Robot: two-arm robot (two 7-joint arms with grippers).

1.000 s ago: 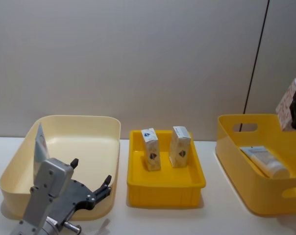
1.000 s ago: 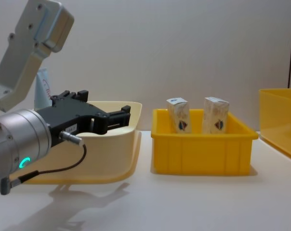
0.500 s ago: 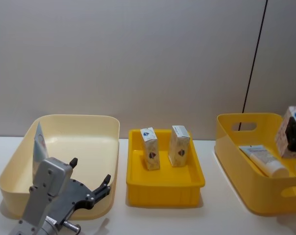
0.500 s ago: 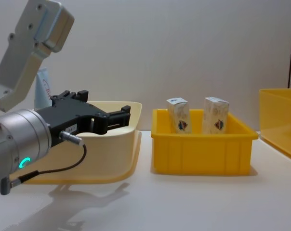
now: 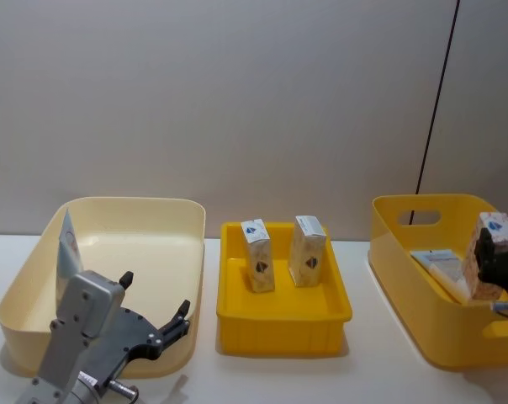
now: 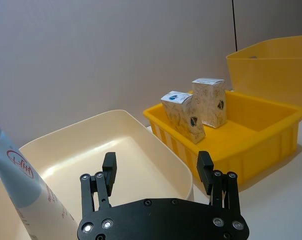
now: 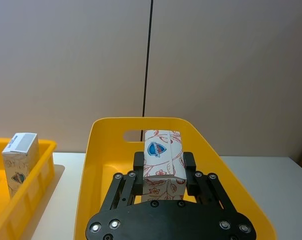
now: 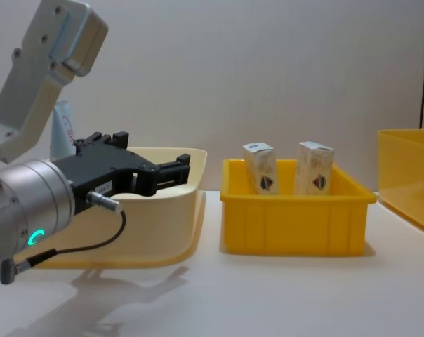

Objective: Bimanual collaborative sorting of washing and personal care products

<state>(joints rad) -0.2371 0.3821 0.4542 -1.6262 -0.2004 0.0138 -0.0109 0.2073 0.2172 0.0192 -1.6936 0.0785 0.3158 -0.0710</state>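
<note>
- Left gripper (image 6: 158, 172) sits nearest, jaws spread wide with nothing in them, at the near rim of the cream bin (image 5: 145, 210).
- A pale-blue tube (image 6: 26, 190) leans in that bin's left corner.
- Two cartons (image 5: 258, 255) stand in the small yellow tray (image 5: 283, 320), mid-bench.
- Right gripper (image 7: 163, 172) is clamped on a floral carton (image 7: 163, 162), down inside the big yellow bin (image 5: 405, 261), beside another tube (image 5: 439, 265).

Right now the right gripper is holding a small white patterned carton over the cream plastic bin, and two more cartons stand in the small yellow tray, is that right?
Not quite. The right gripper holds the small white patterned carton over the deep yellow plastic bin with handle slots, not the cream one, as the right wrist view shows. Two more cartons do stand in the small yellow tray.
</note>
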